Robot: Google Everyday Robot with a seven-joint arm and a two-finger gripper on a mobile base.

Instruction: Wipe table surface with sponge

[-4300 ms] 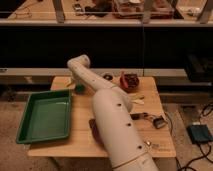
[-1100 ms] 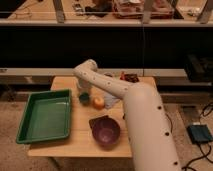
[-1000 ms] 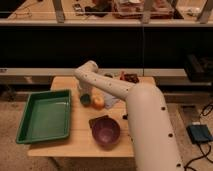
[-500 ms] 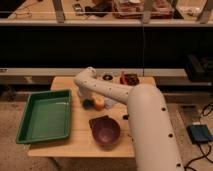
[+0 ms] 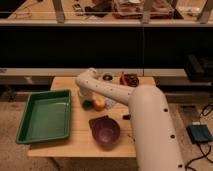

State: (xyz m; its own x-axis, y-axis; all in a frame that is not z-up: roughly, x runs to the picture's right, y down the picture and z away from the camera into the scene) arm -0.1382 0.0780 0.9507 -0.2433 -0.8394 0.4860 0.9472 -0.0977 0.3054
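My pincer [image 5: 86, 100], pressed together, has come down at the orange object on the tan wooden counter [image 5: 75, 142], so wiping can likely begin.

No readable text, labels, numbers anywhere.

Matt wood table surface [image 5: 80, 141], plastic tray [image 5: 45, 117] (glossy)

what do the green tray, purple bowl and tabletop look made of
The green tray is likely plastic: one even colour, moulded raised rim. The purple bowl is probably plastic, smooth with a faint sheen; glazed ceramic is possible. The table surface looks like wood or laminate, matte tan. The gripper is at the orange object, beside the tray.
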